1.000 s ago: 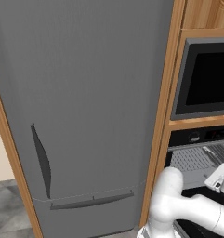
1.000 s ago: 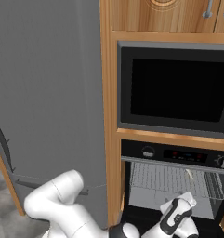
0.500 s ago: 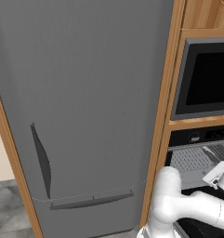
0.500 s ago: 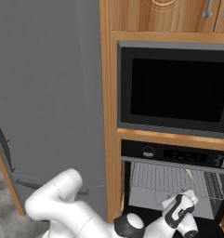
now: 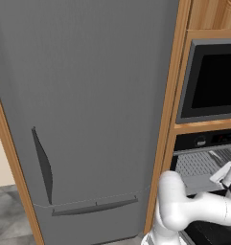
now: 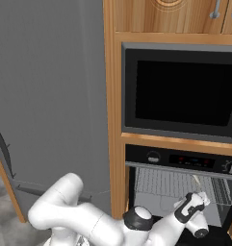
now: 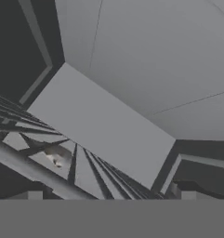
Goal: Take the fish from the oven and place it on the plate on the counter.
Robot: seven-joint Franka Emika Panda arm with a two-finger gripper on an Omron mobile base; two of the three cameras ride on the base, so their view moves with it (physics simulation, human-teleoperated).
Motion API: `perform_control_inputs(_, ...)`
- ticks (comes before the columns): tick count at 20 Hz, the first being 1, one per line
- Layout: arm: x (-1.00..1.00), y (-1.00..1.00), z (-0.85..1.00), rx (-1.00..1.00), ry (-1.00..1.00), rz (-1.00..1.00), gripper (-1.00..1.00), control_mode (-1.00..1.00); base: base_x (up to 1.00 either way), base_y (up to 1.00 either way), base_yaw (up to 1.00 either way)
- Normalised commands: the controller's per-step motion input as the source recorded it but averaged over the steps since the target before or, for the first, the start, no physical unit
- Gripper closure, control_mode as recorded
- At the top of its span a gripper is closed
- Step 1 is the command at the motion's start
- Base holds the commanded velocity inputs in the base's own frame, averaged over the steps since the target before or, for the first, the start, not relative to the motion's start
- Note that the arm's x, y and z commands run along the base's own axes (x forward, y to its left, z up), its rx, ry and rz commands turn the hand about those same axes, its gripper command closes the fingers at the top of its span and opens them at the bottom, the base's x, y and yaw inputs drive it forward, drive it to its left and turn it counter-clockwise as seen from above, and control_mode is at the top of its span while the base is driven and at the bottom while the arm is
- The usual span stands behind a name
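Observation:
The oven (image 6: 177, 160) is open below its dark control strip, with a grey wire rack (image 6: 173, 185) inside. The fish (image 7: 57, 155), a small pale tan piece, lies on the rack wires (image 7: 81, 169) at the lower left of the hand view. It is a thin pale sliver (image 6: 196, 179) in the right base view. My gripper (image 6: 198, 202) hovers at the oven mouth, just in front of and below the rack, apart from the fish. In the hand view my gripper (image 7: 111, 195) is open with nothing between its tips. My gripper (image 5: 225, 172) sits at the right edge of the left base view. The plate and counter are out of view.
A tall grey fridge (image 5: 88, 110) stands left of the oven column, behind a wooden upright (image 6: 115, 144). A black built-in appliance with a dark window (image 6: 182, 91) sits above the oven. The oven's grey walls (image 7: 146, 56) close in around the hand.
The hand has risen a little and moved right, closer to the rack in the oven opening. The scene itself has not shifted.

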Motion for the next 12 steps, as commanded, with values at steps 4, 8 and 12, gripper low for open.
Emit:
perform_control_inputs(4, 0.01, -0.28, -0.98, 0.04, -0.15, 0.0, -1.0, -1.0, 0.0, 0.0, 0.0)
perform_control_inputs(8, 0.0, -0.09, -0.73, 0.08, -0.26, 0.0, -1.0, -1.0, 0.0, 0.0, 0.0)
perform_control_inputs(12, 0.09, 0.0, -0.52, 0.12, -0.31, 0.0, -1.0, -1.0, 0.0, 0.0, 0.0)
